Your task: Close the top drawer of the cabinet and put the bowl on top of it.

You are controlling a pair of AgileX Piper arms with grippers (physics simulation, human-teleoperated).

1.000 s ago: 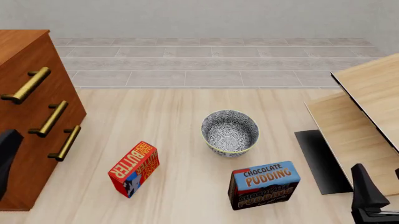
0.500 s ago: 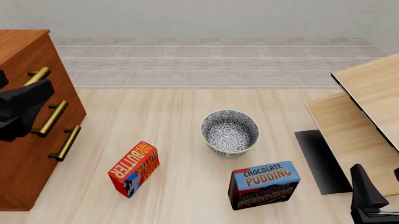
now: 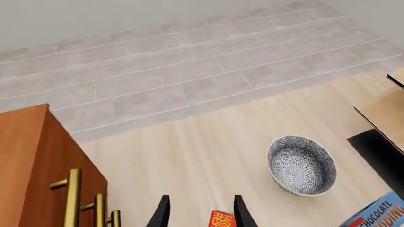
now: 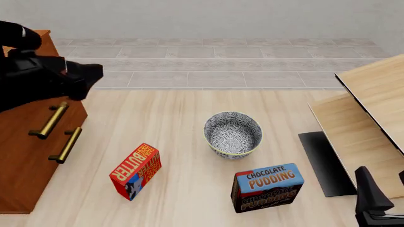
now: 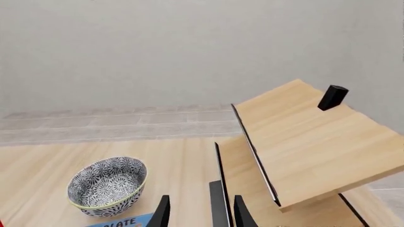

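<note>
The reddish-brown cabinet [image 4: 28, 156] stands at the far left. My left arm crosses its upper front and hides the top drawer's handle in the front view. In the left wrist view the top drawer's brass handle [image 3: 73, 198] shows beside the cabinet [image 3: 31, 161]; how far the drawer stands out I cannot tell. The left gripper [image 4: 93, 73] [image 3: 200, 213] is open and empty. The patterned bowl [image 4: 232, 134] [image 3: 302, 164] [image 5: 107, 186] sits upright mid-table. At the near right, my right gripper [image 4: 385, 189] [image 5: 200, 215] is open and holds nothing.
A red butter box [image 4: 136, 171] lies left of the bowl, and a chocolate pudding box [image 4: 266, 187] stands in front of it. Tilted light-wood boards [image 4: 372, 109] and a dark mat [image 4: 325, 163] fill the right side. Two lower drawer handles [image 4: 49, 120] show beneath my left arm.
My left arm has risen from the near left edge up along the cabinet front and swung right, now covering the top handle. The right arm, bowl and boxes have not moved.
</note>
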